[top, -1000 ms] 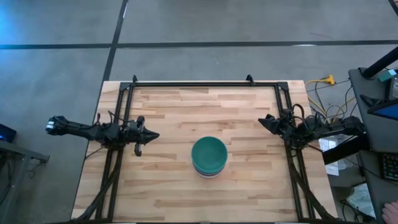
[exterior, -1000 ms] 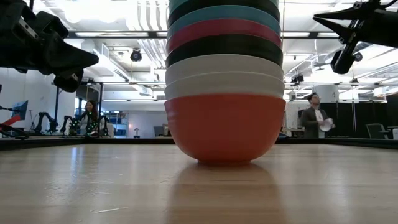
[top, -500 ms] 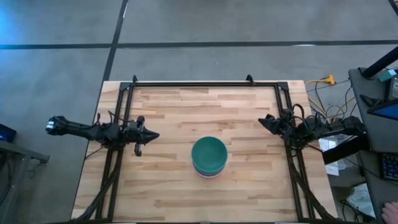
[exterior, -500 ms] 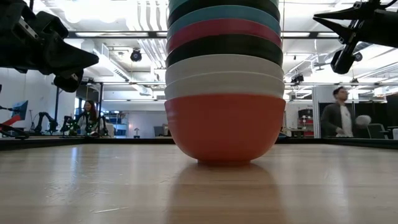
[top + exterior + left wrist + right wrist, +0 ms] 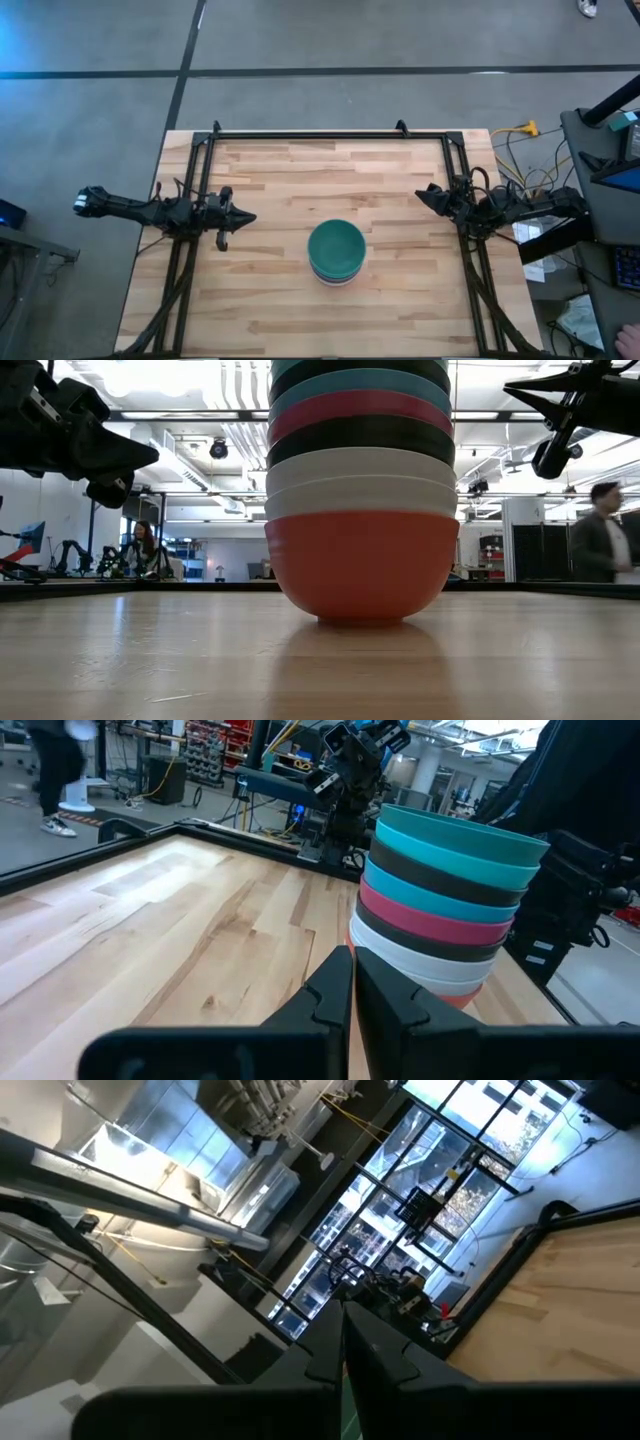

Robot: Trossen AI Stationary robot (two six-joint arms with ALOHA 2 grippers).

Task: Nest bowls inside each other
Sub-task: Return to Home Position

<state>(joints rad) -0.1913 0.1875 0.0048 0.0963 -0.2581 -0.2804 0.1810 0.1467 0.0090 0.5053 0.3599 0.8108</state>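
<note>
The bowls stand nested in one stack [image 5: 336,252] near the table's middle, dark teal uppermost. In the low view the stack [image 5: 362,510] rests by its red-pink bottom bowl on the wood, with two white, black, magenta and turquoise bowls above. The left wrist view shows the stack [image 5: 440,910] ahead of my left gripper [image 5: 352,982]. My left gripper [image 5: 250,217] is shut and hovers to the stack's left. My right gripper [image 5: 421,195] is shut, raised at the table's right side; its fingers [image 5: 343,1342] point roughly level, in toward the table's middle.
A black metal frame [image 5: 330,134] runs along the table's far edge and down both sides. Bare wood [image 5: 300,175] lies around the stack. A bench with cables and equipment [image 5: 600,190] stands right of the table. A person [image 5: 598,545] walks in the room behind.
Both arms and the stack have kept still. Only a person in the room behind the table has walked toward the right.
</note>
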